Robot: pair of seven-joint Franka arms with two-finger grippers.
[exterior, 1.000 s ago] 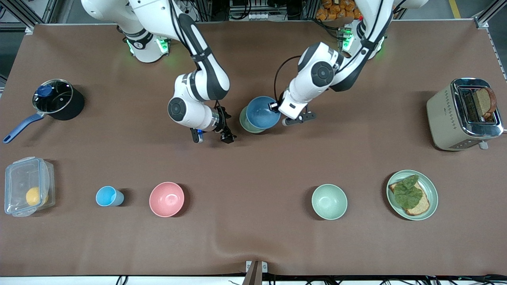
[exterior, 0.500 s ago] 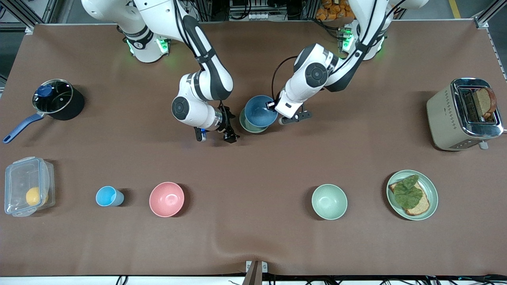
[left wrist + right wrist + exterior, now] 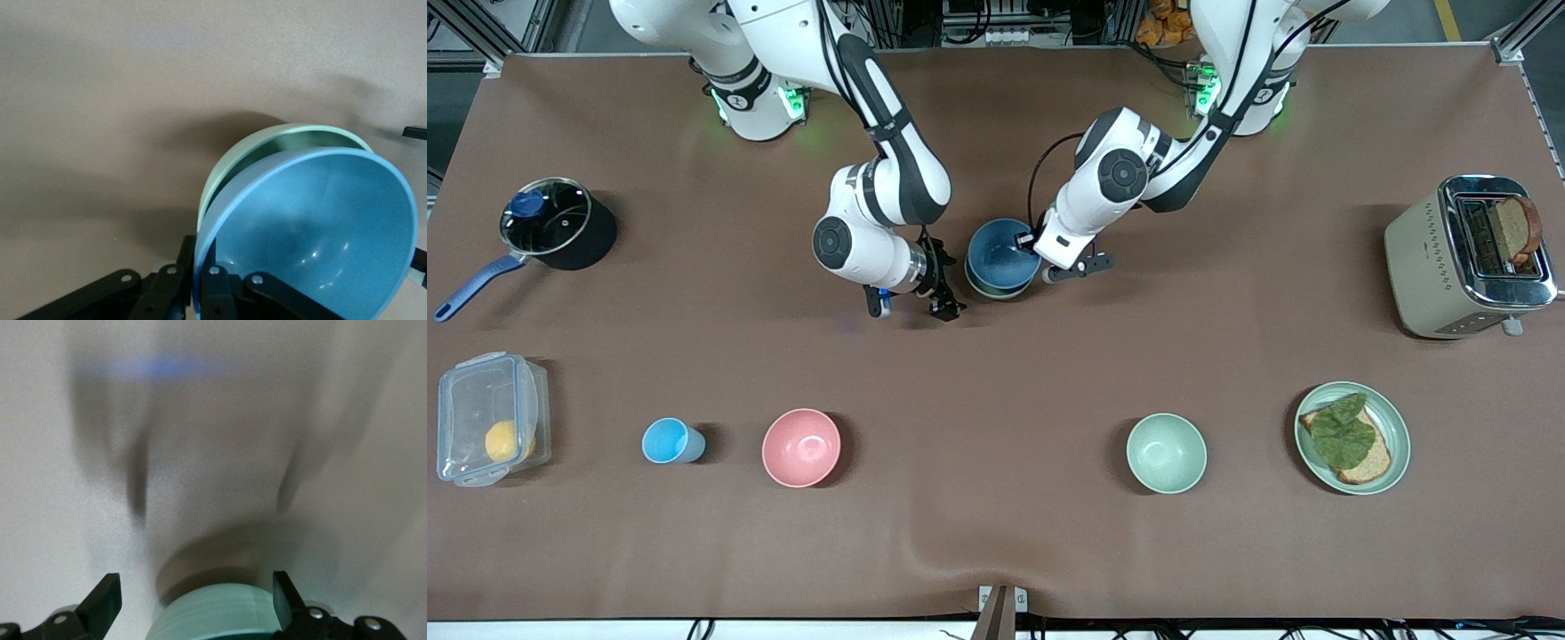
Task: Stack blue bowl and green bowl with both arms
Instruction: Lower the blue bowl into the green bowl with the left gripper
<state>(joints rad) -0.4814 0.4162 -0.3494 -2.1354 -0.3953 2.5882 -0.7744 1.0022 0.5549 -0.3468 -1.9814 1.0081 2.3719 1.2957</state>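
Observation:
The blue bowl point(image 3: 999, 256) sits tilted inside a pale green bowl point(image 3: 996, 294) at the table's middle, between the two arms. Only a thin strip of the green rim shows around it. My left gripper point(image 3: 1026, 242) is shut on the blue bowl's rim, one finger inside and one outside. The left wrist view shows that grip point(image 3: 203, 275), the blue bowl point(image 3: 313, 227) and the green rim point(image 3: 267, 141). My right gripper point(image 3: 910, 305) is open and low beside the stack, toward the right arm's end. In the right wrist view the green bowl's wall point(image 3: 213, 613) shows between its spread fingers point(image 3: 107, 600).
A second green bowl point(image 3: 1166, 453), a pink bowl point(image 3: 801, 447) and a light-blue cup point(image 3: 671, 441) stand nearer the front camera. A green plate point(image 3: 1392, 413) holds toast. A toaster point(image 3: 1467, 256) is at the left arm's end, a pot point(image 3: 556, 222) and a clear container point(image 3: 489, 418) at the right arm's end.
My left gripper has carried the blue bowl down and toward the right arm's end, so it now covers the green bowl. My right gripper edged closer to the bowls, then stayed.

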